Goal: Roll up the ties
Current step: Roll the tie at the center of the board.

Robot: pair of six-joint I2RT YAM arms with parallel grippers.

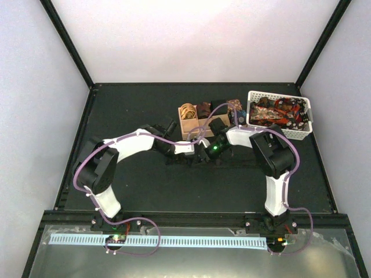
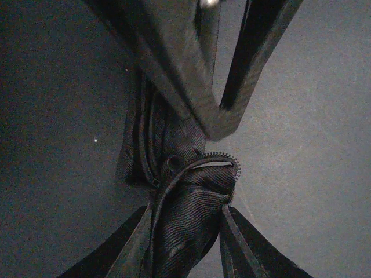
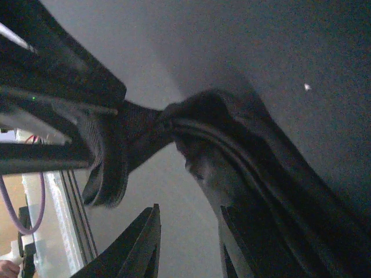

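Note:
A black tie (image 2: 191,214) lies as a long strip on the dark mat, running left to right under both wrists (image 1: 237,164). My left gripper (image 2: 184,211) is shut on a bunched fold of it. It sits at mid-table in the top view (image 1: 200,155). My right gripper (image 3: 189,207) faces it, jaws open with only mat between them. The tie (image 3: 232,150) curves past its right finger (image 3: 232,243). The right gripper's fingers (image 2: 191,63) hang beside the fold.
A tan wooden tray (image 1: 190,124) behind the grippers holds a gold coil (image 1: 187,110) and a brown coil (image 1: 204,108). Another patterned coil (image 1: 235,105) sits beside them. A white basket (image 1: 278,132) at back right holds several loose ties.

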